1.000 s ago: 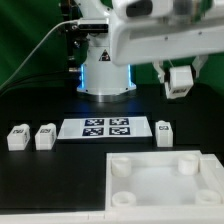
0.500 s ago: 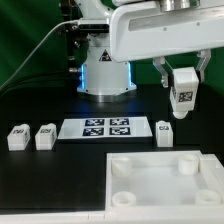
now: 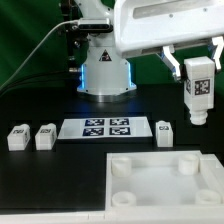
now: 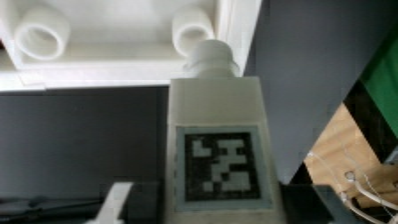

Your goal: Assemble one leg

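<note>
My gripper (image 3: pixel 197 72) is shut on one leg (image 3: pixel 198 92), a white block with a black-and-white tag, and holds it upright in the air above the table at the exterior view's right. The wrist view shows that leg (image 4: pixel 219 140) close up, its round peg pointing toward the panel's corner sockets. The large white panel (image 3: pixel 160 186) lies at the front right with round sockets at its corners. Three more legs lie on the table: two at the left (image 3: pixel 17 136) (image 3: pixel 45 136) and one (image 3: pixel 165 132) just below and left of the held one.
The marker board (image 3: pixel 106 128) lies flat between the loose legs. The arm's base (image 3: pixel 105 70) stands behind it. A green backdrop closes the back. The panel's edge and two sockets show in the wrist view (image 4: pixel 107 50).
The gripper has swung to the exterior view's right and turned, so the held leg now hangs upright with its tag facing the camera, a little higher than before.
</note>
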Robot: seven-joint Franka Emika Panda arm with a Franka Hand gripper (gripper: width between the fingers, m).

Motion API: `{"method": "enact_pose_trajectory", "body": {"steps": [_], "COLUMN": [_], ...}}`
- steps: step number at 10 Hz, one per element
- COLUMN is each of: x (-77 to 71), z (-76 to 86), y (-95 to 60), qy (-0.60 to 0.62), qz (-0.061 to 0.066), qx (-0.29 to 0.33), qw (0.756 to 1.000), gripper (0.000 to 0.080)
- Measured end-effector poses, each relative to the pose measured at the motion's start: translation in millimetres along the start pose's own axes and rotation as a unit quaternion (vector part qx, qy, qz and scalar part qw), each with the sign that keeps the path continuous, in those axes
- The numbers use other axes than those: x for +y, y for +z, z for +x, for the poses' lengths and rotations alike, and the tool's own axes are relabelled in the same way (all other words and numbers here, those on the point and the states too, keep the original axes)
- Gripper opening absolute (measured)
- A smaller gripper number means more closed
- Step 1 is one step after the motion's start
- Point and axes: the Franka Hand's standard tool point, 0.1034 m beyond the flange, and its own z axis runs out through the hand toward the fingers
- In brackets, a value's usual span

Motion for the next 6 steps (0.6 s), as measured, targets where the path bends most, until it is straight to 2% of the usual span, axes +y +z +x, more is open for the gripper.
{"method": "enact_pose_trajectory", "body": {"steps": [4,5,6], "x": [0.7,2.8,4.6], "z": [2.7,11.2,31.4], "y": [2.7,11.9,19.1], "qy": [-0.005,-0.004,-0.004], "qz": [0.0,0.0,0.001], "qx": [0.001,0.002,0.013], "qw": [1.0,1.0,1.0], "gripper": [0.0291,0.0291,0.0291]}}
